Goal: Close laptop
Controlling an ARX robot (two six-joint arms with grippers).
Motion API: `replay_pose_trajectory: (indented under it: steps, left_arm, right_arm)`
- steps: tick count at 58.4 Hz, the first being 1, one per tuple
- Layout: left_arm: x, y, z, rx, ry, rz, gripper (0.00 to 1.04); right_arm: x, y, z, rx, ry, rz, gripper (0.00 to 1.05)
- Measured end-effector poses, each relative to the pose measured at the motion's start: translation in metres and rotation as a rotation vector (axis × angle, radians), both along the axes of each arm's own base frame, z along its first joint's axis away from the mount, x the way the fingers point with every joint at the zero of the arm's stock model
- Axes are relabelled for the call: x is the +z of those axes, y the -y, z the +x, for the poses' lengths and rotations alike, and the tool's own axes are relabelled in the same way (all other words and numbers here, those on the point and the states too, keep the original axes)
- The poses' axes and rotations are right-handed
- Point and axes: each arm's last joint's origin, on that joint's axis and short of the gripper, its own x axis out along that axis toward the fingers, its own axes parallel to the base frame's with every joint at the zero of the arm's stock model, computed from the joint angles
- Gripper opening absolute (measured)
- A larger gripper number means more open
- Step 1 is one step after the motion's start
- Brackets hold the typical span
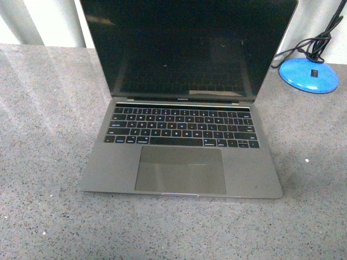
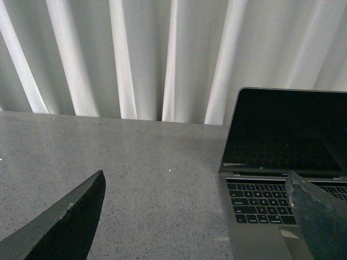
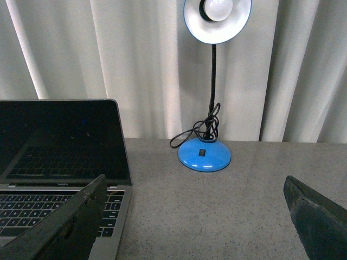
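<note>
The grey laptop [image 1: 181, 168] lies open in the middle of the speckled grey table [image 1: 43, 162], its black screen [image 1: 187, 49] upright and dark, keyboard and trackpad facing me. Neither arm shows in the front view. My left gripper [image 2: 198, 187] hangs open over bare table to the left of the laptop [image 2: 260, 216], with one finger in front of the keyboard's corner. My right gripper [image 3: 195, 187] is open too, over the table to the right of the laptop [image 3: 54, 211], in front of the lamp. Nothing sits between either pair of fingers.
A blue-based desk lamp [image 3: 205, 154] with a black gooseneck and coiled cord stands at the back right of the table, its base [image 1: 309, 74] close to the laptop's screen edge. White curtains [image 2: 135, 54] hang behind the table.
</note>
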Motion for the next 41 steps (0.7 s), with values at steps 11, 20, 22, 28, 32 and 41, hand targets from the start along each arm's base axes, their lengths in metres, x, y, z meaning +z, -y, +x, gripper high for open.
replay_pose_trajectory:
  steps: [11, 20, 22, 28, 32, 41]
  left_arm:
    - [0.0000, 0.0000, 0.0000, 0.000, 0.000, 0.000, 0.98]
    - [0.0000, 0.0000, 0.0000, 0.000, 0.000, 0.000, 0.98]
    - [0.0000, 0.0000, 0.0000, 0.000, 0.000, 0.000, 0.98]
    - [0.0000, 0.0000, 0.0000, 0.000, 0.000, 0.000, 0.98]
    - [0.0000, 0.0000, 0.0000, 0.000, 0.000, 0.000, 0.98]
    - [0.0000, 0.0000, 0.0000, 0.000, 0.000, 0.000, 0.98]
  right_arm:
    - [0.0000, 0.0000, 0.0000, 0.000, 0.000, 0.000, 0.95]
    - [0.0000, 0.0000, 0.0000, 0.000, 0.000, 0.000, 0.95]
    - [0.0000, 0.0000, 0.0000, 0.000, 0.000, 0.000, 0.95]
    - [0.0000, 0.0000, 0.0000, 0.000, 0.000, 0.000, 0.95]
    - [0.0000, 0.0000, 0.0000, 0.000, 0.000, 0.000, 0.95]
    - [0.0000, 0.0000, 0.0000, 0.000, 0.000, 0.000, 0.95]
